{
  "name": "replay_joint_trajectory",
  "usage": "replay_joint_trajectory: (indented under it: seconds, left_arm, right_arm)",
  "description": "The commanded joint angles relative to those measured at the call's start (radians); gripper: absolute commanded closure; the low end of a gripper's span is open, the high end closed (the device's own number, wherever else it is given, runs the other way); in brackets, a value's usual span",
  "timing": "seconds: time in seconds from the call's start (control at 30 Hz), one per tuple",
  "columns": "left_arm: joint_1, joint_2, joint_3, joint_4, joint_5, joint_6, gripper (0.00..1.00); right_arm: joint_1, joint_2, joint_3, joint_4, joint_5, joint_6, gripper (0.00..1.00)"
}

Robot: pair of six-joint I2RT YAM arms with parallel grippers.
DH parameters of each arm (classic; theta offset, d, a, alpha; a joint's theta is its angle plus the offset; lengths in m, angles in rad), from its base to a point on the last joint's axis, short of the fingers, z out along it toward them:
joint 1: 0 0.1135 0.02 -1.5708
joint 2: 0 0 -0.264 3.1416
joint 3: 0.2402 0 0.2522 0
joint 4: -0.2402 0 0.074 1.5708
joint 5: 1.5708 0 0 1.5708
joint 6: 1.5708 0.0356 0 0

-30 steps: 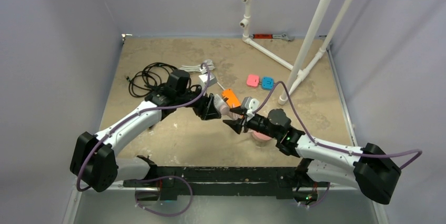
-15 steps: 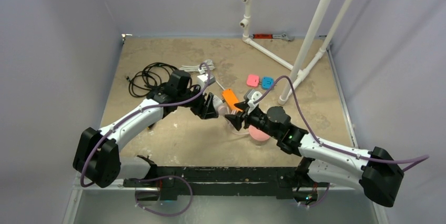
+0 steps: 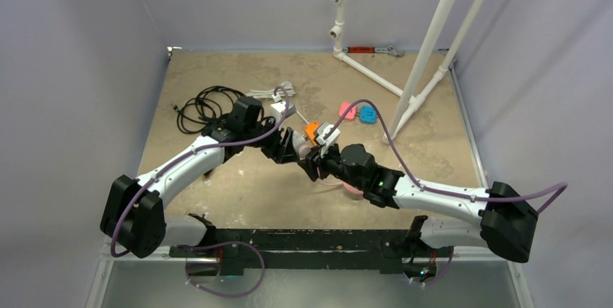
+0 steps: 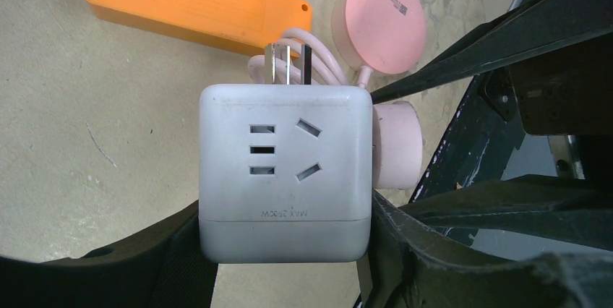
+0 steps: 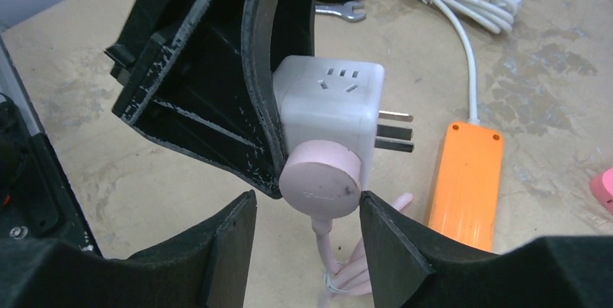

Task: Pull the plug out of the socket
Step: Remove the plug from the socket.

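My left gripper [image 4: 285,254] is shut on a white cube adapter [image 4: 285,170] and holds it above the table, its metal prongs bare and free of any outlet. A round pink plug [image 5: 319,185] sits in the adapter's side, its pink cord hanging down. My right gripper [image 5: 307,239] is open around that plug; its right finger [image 5: 405,250] touches the plug's edge and the left finger stands apart. The orange socket strip [image 5: 466,178] lies flat on the table next to them, nothing plugged into it, with its white cable [image 5: 470,55]. In the top view both grippers meet mid-table [image 3: 307,155].
A pink round disc [image 4: 377,22] lies by the strip. Pink [image 3: 347,110] and blue [image 3: 368,113] blocks sit further back. A black cable coil [image 3: 202,105] lies at the back left. A wrench [image 5: 340,10] lies near the bundled white cable. A white pipe frame [image 3: 405,98] stands at the back right.
My right gripper has shifted only slightly at the adapter and now brackets the pink plug. My left gripper has hardly moved and keeps hold of the adapter.
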Motion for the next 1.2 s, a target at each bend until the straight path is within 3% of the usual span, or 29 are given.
replay_joint_trajectory:
  seconds: [0.0,0.6,1.0,1.17]
  left_arm:
    - [0.004,-0.004,0.026,0.039,0.019,-0.012,1.00]
    - [0.001,-0.012,0.023,0.042,0.038,0.000,1.00]
    - [-0.013,-0.027,0.024,0.035,0.031,0.023,1.00]
    - [-0.013,-0.025,0.025,0.022,-0.070,0.014,1.00]
  right_arm:
    - [0.004,0.014,0.047,0.019,0.041,0.022,0.44]
    - [0.001,0.077,0.097,-0.005,0.022,0.020,0.52]
    - [-0.015,0.098,0.122,-0.039,0.110,-0.004,0.98]
    - [-0.015,0.057,0.076,0.003,0.078,-0.028,1.00]
